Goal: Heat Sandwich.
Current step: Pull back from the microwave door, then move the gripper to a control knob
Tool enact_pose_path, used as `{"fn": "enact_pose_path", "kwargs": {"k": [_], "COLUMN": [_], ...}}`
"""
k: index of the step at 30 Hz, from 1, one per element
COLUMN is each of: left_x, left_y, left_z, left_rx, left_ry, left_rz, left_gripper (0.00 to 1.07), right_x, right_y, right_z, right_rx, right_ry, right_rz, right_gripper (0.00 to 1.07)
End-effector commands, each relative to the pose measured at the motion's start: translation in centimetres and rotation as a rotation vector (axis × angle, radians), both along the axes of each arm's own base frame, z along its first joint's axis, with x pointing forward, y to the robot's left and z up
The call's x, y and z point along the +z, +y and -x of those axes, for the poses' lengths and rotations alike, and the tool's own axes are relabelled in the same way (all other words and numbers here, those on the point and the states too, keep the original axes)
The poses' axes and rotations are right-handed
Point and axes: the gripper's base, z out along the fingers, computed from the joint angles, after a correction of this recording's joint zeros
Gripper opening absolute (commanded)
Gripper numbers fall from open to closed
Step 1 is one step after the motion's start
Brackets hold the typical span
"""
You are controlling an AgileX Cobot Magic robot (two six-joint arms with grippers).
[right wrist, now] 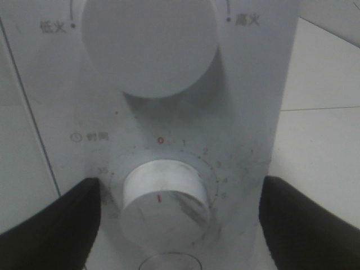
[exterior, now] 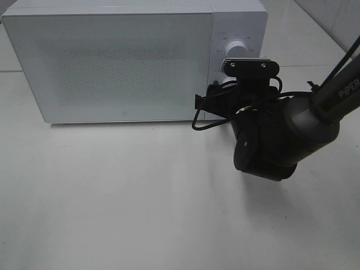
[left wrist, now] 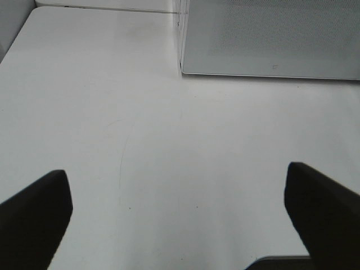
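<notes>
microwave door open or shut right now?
Shut. In the exterior high view the microwave door sits flush with the control panel, with no gap and no interior showing.

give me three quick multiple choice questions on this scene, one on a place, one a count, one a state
1. Where is the right gripper?
A) at the lower knob of the microwave
B) at the microwave's left end
C) on top of the microwave

2. How many round knobs does the control panel show?
A) one
B) two
C) four

3. How is the microwave door?
A) wide open
B) taken off
C) shut

Answers:
1 A, its fingers stand either side of the lower knob.
2 B, one large knob sits above the lower one.
3 C, the door lies flush with the front.
</notes>
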Motion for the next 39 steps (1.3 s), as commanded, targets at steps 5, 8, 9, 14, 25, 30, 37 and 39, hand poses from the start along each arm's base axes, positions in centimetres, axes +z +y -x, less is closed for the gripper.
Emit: {"fn": "enact_pose_path", "kwargs": {"k": [5, 8, 9, 14, 25, 30, 37, 39], "left_x": [-0.04, -0.04, -0.04, -0.04, -0.04, -0.04, -0.04, -0.04], "left_y": [0.0, 0.0, 0.0, 0.0, 0.0, 0.0, 0.0, 0.0], "left_z": [0.33, 0.33, 0.33, 0.33, 0.33, 0.33, 0.33, 0.33], "left_rx": [0.004, 0.004, 0.004, 0.004, 0.004, 0.004, 0.004, 0.004], "left_ry": [-0.027, -0.027, -0.027, -0.027, -0.027, -0.027, -0.027, -0.027], "left_rz": [0.0, 0.0, 0.0, 0.0, 0.0, 0.0, 0.0, 0.0], "left_gripper": [0.97, 0.97, 0.97, 0.97, 0.97, 0.97, 0.97, 0.97], "right_x": [0.34, 0.35, 0.35, 0.36, 0.58, 0.64, 0.72, 0.84], "right_y": [0.28, 0.29, 0.29, 0.29, 0.21, 0.2, 0.18, 0.14], "right_z": [-0.31, -0.32, -0.32, -0.32, -0.35, -0.36, -0.38, -0.39], "right_rx": [0.025, 0.026, 0.026, 0.025, 0.018, 0.017, 0.015, 0.011], "right_ry": [-0.021, -0.022, -0.022, -0.023, -0.047, -0.054, -0.063, -0.076], "right_rz": [-0.005, -0.005, -0.005, -0.005, -0.002, 0.004, 0.003, 0.004], "right_gripper": [0.75, 0.7, 0.67, 0.42, 0.11, 0.12, 0.12, 0.12]}}
